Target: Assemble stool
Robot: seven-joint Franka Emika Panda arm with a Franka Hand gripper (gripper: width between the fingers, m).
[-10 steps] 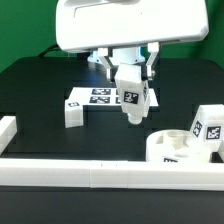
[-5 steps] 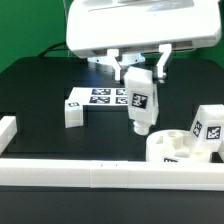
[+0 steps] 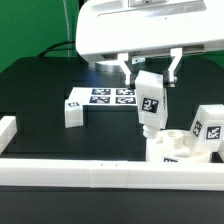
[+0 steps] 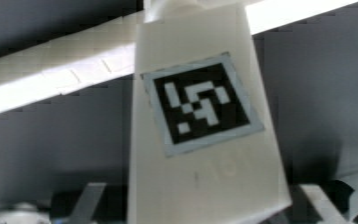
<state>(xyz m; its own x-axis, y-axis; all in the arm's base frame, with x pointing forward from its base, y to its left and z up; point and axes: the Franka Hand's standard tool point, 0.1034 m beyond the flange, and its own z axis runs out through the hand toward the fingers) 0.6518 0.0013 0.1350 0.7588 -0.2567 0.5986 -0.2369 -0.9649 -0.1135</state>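
My gripper [image 3: 152, 72] is shut on a white leg block [image 3: 150, 104] with a square tag, holding it upright in the air. The block's lower end hangs just above the far left rim of the round white seat [image 3: 176, 150], which lies at the front on the exterior view's right. A second tagged leg block [image 3: 206, 128] stands at the seat's right side. A third leg block [image 3: 72, 110] lies on the black table to the exterior view's left. The wrist view is filled by the held leg block [image 4: 202, 110] running away from my gripper [image 4: 206, 200].
The marker board [image 3: 110, 97] lies flat behind the held block. A long white rail [image 3: 90, 176] runs along the table's front edge, and a short white rail piece [image 3: 8, 130] stands at the exterior view's left. A green wall is behind.
My gripper has carried the leg block toward the exterior view's right, from in front of the marker board to just above the seat's left rim. The other parts have not moved.
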